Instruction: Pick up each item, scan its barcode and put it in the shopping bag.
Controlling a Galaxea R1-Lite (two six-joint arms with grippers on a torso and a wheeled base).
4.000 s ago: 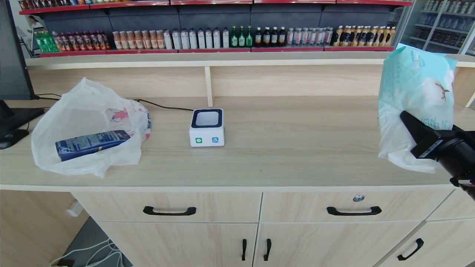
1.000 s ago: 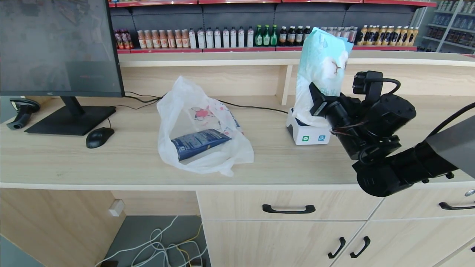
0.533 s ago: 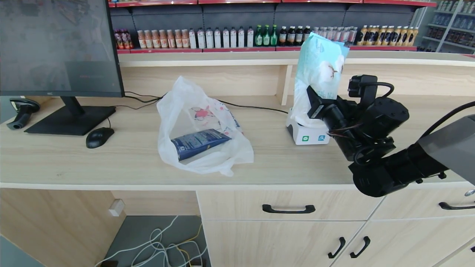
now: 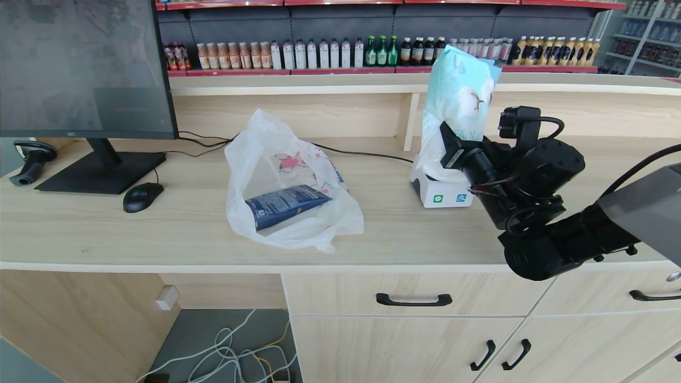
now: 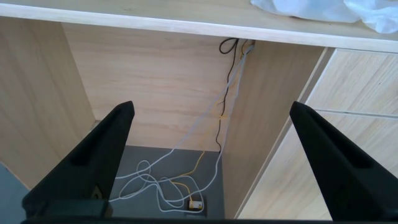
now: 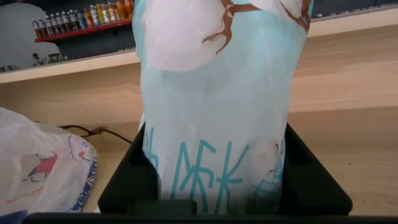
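My right gripper (image 4: pixel 452 146) is shut on a tall pale-teal and white packet with a cotton print (image 4: pixel 457 106), held upright with its lower end just over the white scanner box (image 4: pixel 441 194). The right wrist view has the same packet (image 6: pixel 217 118) clamped between the two black fingers (image 6: pixel 134 174). A white plastic shopping bag (image 4: pixel 290 181) lies open on the counter left of the scanner, with a dark blue packet (image 4: pixel 284 205) inside. My left gripper (image 5: pixel 211 162) hangs open in front of the counter, facing the open cupboard space and floor cables.
A monitor (image 4: pixel 85 69) on its stand, a mouse (image 4: pixel 142 197) and a handheld scanner (image 4: pixel 29 159) occupy the counter's left end. A black cable (image 4: pixel 362 154) runs behind the bag to the scanner box. Bottle shelves (image 4: pixel 372 53) stand behind a raised ledge (image 4: pixel 319 82).
Since four seconds ago the head camera has turned left, and the right gripper has carried the packet to the scanner. Over the last second the packet has barely moved.
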